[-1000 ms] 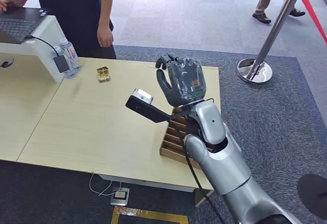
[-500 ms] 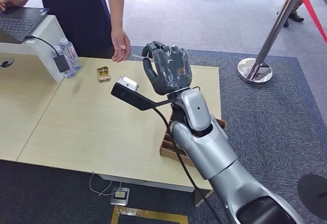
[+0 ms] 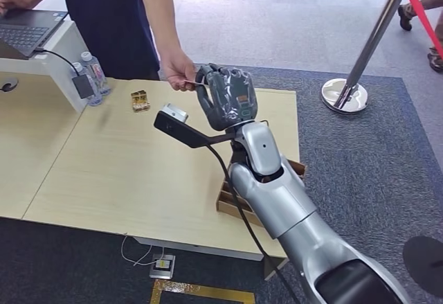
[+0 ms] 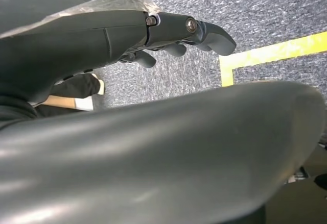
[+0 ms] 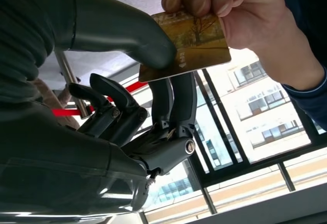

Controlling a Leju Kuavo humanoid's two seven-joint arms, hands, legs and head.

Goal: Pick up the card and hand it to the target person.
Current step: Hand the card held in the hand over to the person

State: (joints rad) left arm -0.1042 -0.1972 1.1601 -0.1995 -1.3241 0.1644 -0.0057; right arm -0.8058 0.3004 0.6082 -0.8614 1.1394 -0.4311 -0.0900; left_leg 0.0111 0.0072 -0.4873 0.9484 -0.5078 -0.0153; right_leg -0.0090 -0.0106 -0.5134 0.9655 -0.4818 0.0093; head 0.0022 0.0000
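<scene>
My right hand (image 3: pixel 227 96) is raised over the far side of the table, pinching a gold card (image 5: pixel 190 45) between thumb and fingers. A person's hand (image 5: pixel 247 25) grips the card's other end; in the head view that hand (image 3: pixel 179 70) meets mine at the card (image 3: pixel 192 82), seen edge-on. The person stands behind the table in a dark shirt (image 3: pixel 112 20). My left hand (image 4: pixel 154 27) hangs low over grey carpet, fingers loosely extended, holding nothing.
A wooden slotted card holder (image 3: pixel 235 193) sits by the table's (image 3: pixel 120 172) near right edge, under my forearm. A small gold box (image 3: pixel 140 100), water bottles (image 3: pixel 93 75) and a laptop (image 3: pixel 26 30) stand at the back left. A stanchion (image 3: pixel 347 93) with red rope is at the right.
My right hand has risen and moved left toward the person. The person's hand came from their side, reached forward and took hold of the card's free end.
</scene>
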